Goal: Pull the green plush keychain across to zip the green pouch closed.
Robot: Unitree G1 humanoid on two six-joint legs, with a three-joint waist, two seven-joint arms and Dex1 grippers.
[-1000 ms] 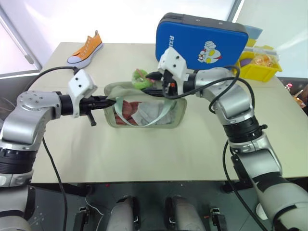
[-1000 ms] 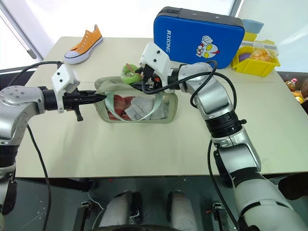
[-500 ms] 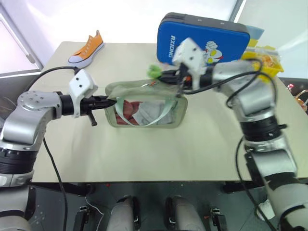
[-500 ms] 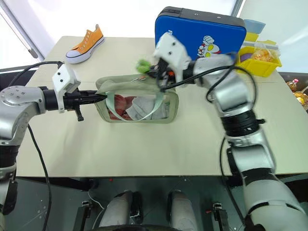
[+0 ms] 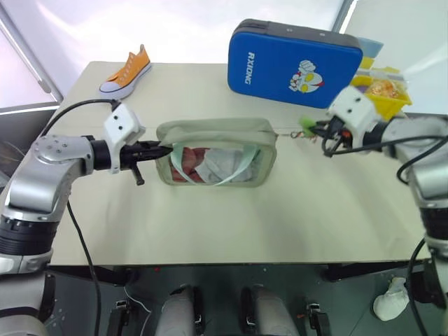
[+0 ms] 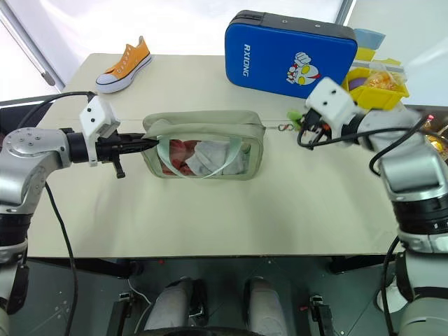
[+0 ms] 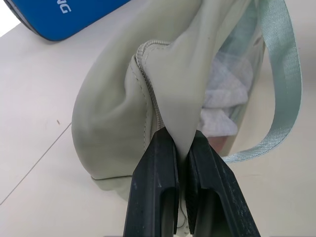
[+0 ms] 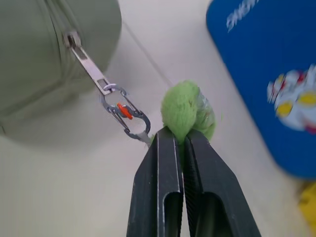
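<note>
Green pouch [image 5: 215,152]: upright at the middle of the beige worktop [image 5: 210,224], top zip drawn across to its right end, clear front panel showing cloth inside. Left gripper [image 5: 159,149]: fingers clamped on the fabric at the pouch's left end. Green plush keychain [image 5: 306,127]: off the pouch's right end, joined by a metal clip [image 8: 123,111] to the zip pull, pinched between the closed fingers of the right gripper [image 5: 316,130]. Blue hard case [image 5: 294,63] behind; orange shoe [image 5: 124,71] at far left corner.
</note>
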